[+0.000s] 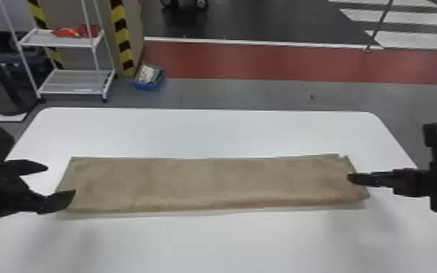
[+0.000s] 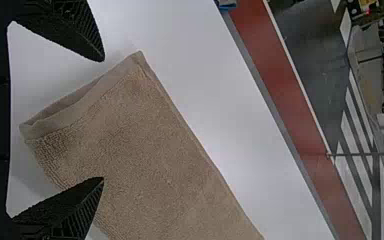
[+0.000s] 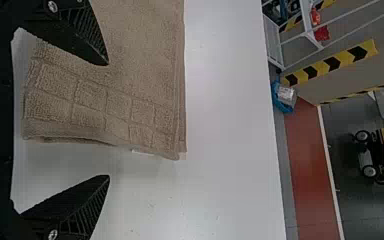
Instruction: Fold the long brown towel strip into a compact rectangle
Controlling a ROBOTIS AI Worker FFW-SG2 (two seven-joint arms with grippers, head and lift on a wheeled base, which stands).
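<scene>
The black left tool [image 2: 103, 119] and black right tool [image 3: 109, 120] stand spread; I'd pinch every layer of the long brown terry towel [image 1: 207, 185], then fold evenly.

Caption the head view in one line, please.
Long brown towel strip lying flat across a white table, the left gripper open at one end.

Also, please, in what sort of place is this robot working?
It looks like an indoor workshop or test hall, though I cannot be certain. The signs are a white wheeled rack, yellow-and-black striped tape and a red floor lane.
</scene>
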